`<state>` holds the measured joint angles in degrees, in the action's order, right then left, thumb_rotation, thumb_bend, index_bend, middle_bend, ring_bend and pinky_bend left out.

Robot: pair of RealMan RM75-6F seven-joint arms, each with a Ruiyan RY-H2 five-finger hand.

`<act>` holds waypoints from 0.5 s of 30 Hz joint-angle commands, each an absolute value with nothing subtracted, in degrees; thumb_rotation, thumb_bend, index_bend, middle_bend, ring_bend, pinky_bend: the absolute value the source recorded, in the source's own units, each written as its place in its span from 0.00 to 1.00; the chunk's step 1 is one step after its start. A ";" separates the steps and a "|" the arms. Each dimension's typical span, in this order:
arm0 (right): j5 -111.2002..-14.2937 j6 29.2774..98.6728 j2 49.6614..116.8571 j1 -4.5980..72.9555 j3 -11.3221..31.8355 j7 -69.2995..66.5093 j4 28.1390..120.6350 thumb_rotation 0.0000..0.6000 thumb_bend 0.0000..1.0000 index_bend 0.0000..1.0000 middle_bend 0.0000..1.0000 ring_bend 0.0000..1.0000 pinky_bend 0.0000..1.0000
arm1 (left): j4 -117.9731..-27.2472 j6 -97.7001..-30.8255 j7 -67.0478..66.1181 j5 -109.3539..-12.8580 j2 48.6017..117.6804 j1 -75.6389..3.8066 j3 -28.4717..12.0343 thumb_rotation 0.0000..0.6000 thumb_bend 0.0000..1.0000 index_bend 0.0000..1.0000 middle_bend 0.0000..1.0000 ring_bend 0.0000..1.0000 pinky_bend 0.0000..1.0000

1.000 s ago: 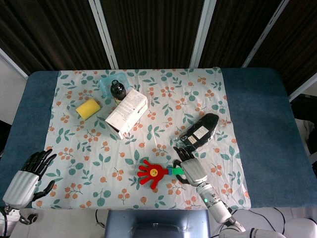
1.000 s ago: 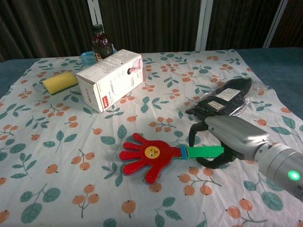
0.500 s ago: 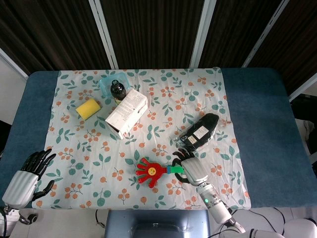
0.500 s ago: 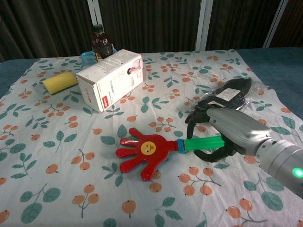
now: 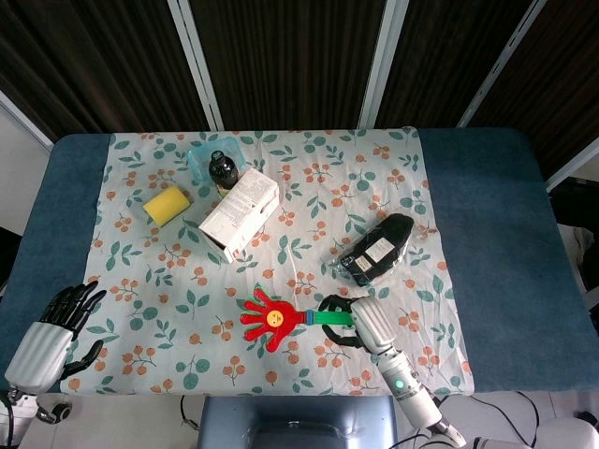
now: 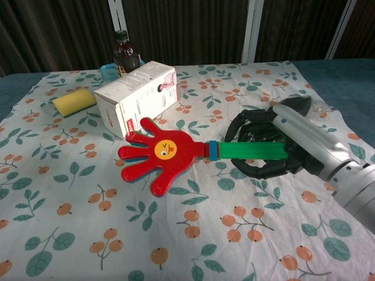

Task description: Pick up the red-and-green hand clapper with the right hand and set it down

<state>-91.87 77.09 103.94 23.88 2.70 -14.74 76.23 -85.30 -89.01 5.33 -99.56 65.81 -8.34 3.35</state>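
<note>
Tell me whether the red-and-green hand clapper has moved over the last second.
Yes. The red-and-green hand clapper, held by the right hand, has risen off the floral tablecloth and now sits higher in the chest view, closer to the white cardboard box.

A cloth (image 5: pixel 281 187) covered the middle of the bench (image 5: pixel 487 206). At the cloth's far left a bottle (image 5: pixel 223 169) stood in a tray (image 5: pixel 198 159), with a box (image 5: pixel 240 213) just in front of it and a sponge (image 5: pixel 167 204) left of the box. A pouch (image 5: pixel 376 250) lay right of centre. Near the front edge, the right hand (image 5: pixel 360 323) held the clapper (image 5: pixel 276 319) by its handle, the palm end pointing left. The left hand (image 5: pixel 51 332) rested off the cloth at the bench's near left corner.
</note>
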 commanded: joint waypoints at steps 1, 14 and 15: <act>-99.68 87.97 101.23 22.55 0.21 -44.40 80.42 1.00 0.51 0.92 0.72 0.83 0.87 | -85.32 -88.76 5.20 -99.39 65.85 -8.43 3.29 1.00 0.37 0.00 0.00 0.00 0.09; -97.40 90.94 96.81 21.08 3.03 -44.49 83.11 1.00 0.54 0.91 0.72 0.85 0.90 | -85.57 -88.51 4.52 -99.09 66.05 -8.45 3.14 1.00 0.37 0.00 0.00 0.00 0.09; -96.88 88.86 96.26 21.59 2.80 -41.84 82.97 1.00 0.54 0.91 0.72 0.86 0.90 | -85.58 -88.46 4.43 -99.12 66.07 -8.47 3.16 1.00 0.37 0.00 0.00 0.00 0.09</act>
<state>-97.81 99.39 99.64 20.30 2.72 -51.67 81.79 -85.58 -88.47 4.43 -99.12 66.06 -8.46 3.15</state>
